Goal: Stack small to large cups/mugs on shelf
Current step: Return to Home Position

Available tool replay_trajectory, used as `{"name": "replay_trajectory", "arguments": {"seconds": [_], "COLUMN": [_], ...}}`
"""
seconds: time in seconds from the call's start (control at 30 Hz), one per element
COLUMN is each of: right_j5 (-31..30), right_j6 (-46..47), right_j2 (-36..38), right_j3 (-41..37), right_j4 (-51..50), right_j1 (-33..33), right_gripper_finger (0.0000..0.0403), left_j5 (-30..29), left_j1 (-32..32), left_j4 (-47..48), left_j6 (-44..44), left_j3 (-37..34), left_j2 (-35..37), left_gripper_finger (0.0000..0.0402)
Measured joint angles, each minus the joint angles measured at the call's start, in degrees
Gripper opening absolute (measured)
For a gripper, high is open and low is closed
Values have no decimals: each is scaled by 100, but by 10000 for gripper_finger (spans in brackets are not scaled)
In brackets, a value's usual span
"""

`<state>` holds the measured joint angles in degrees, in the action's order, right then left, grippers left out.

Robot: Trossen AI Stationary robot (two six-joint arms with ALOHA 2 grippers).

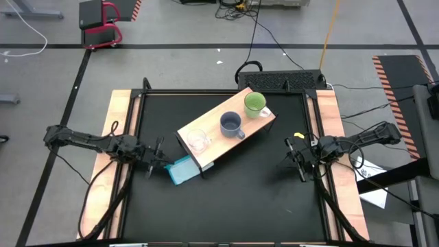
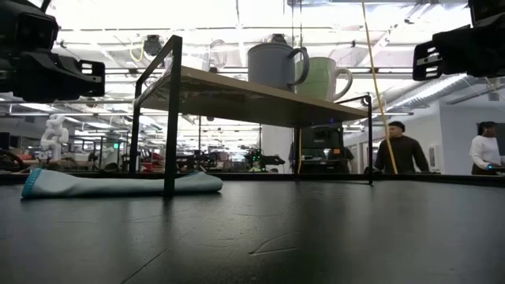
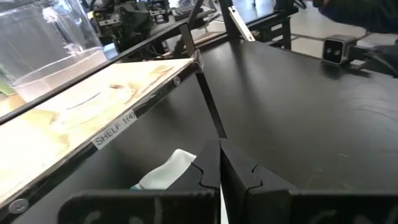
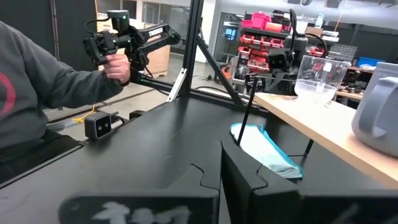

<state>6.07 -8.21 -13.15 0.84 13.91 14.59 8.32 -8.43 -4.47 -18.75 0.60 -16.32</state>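
Wood shelf (image 1: 209, 152) diagonal (mugs (image 1: 231, 124) aboard), left end effector (image 1: 156, 156), right end effector (image 1: 295, 159) closed, empty

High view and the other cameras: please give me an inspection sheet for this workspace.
Surface: black table top, wooden side strips.
Job's things: small clear glass cup, grey-blue handled mug and light-green handled mug, upright in a row on the light-wood shelf.
Clutter: flat teal cloth at the shelf's glass-cup end.
Grippers: left gripper and right gripper shut, holding nothing.
Cables: black cable and yellow cable on the floor.
Surroundings: grey-sleeved person holding a device; person in dark top; person in white top.
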Motion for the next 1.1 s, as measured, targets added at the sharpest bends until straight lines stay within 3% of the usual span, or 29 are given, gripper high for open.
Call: {"name": "replay_trajectory", "arguments": {"seconds": [0.33,1.1], "right_j5": [-1,-3], "right_j6": [253,452], "right_j2": [0,0], "right_j3": [-4,-4], "right_j4": [-78,-94], "right_j1": [0,0], "right_gripper_finger": [0,0], "left_j5": [474,494], "left_j1": [131,129], "left_j4": [0,0], "left_j6": [291,709], "left_j3": [0,0], "left_j2": [-11,-11], "left_gripper_finger": [0,10]}}
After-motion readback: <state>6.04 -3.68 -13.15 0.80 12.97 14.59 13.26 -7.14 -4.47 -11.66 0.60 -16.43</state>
